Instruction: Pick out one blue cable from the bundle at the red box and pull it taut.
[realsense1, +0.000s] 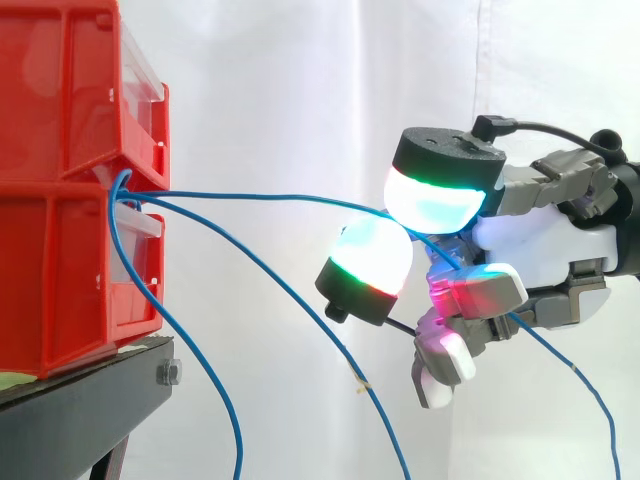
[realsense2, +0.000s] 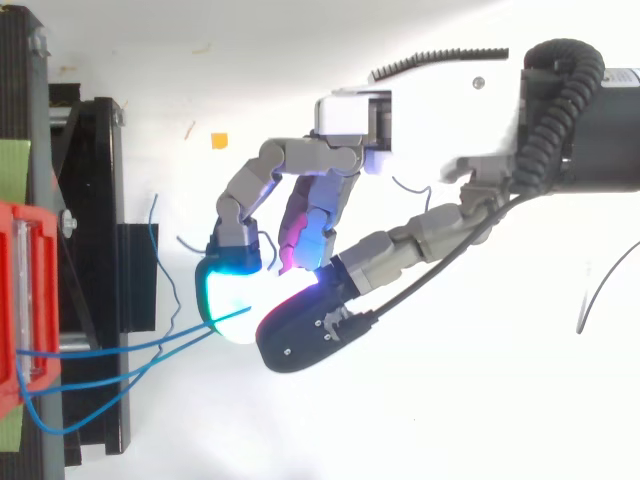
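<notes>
My hand (realsense1: 535, 245) sits well out at 3 o'clock from the red box (realsense1: 60, 260), fingers curled, and I pinch one blue cable (realsense1: 270, 196) between two of my glowing pads (realsense1: 435, 200). That cable leaves the gap between the stacked bins and runs almost level to me with only a shallow bow, so I judge it close to taut but not quite there. Past the pinch its free end trails off toward 5 o'clock. The other cables (realsense1: 238, 440) of the bundle hang loose from the same gap, dropping toward 6 o'clock, apart from my fingers as far as I can see from the side. The worry is the grip: the pads are rounded and the cable is thin, so a harder pull toward 3 o'clock could let it slide through and go slack. One drooping strand passes just below my lower pad, and if I dip I could hook it and drag two cables. Pulling too sharply could also shift the box on the black stand (realsense1: 90, 400).
</notes>
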